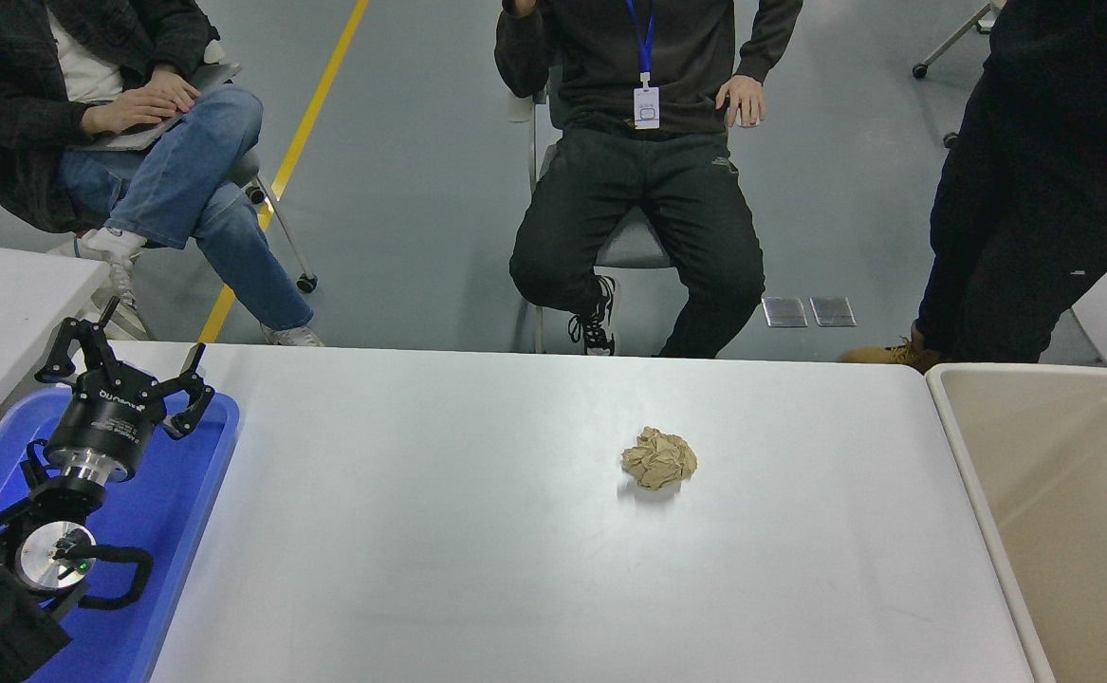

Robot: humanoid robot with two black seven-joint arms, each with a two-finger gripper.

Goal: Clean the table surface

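The robot's left claw hangs parked over a blue tray at the near left corner of the table, its black fingers spread wide and holding nothing. The tray sits at the left edge, apparently as a rest spot that keeps the idle arm off the working area. A thin dark curve, likely a cable of the right arm, shows at the right edge; the right claw itself is mostly out of view.

To the claw's right spreads the white table, the surface to be cleaned. It is bare but for one crumpled ball of brown paper, lying right of centre and well apart from the open claw. A beige bin stands against the table's right end with its mouth open, seemingly placed there to take rubbish; the paper lies nearer to it than to the tray.

Beyond the far edge, two people sit on chairs and a third stands at the right, none reaching toward the table. Judging by the layout, the clearing has not yet begun.
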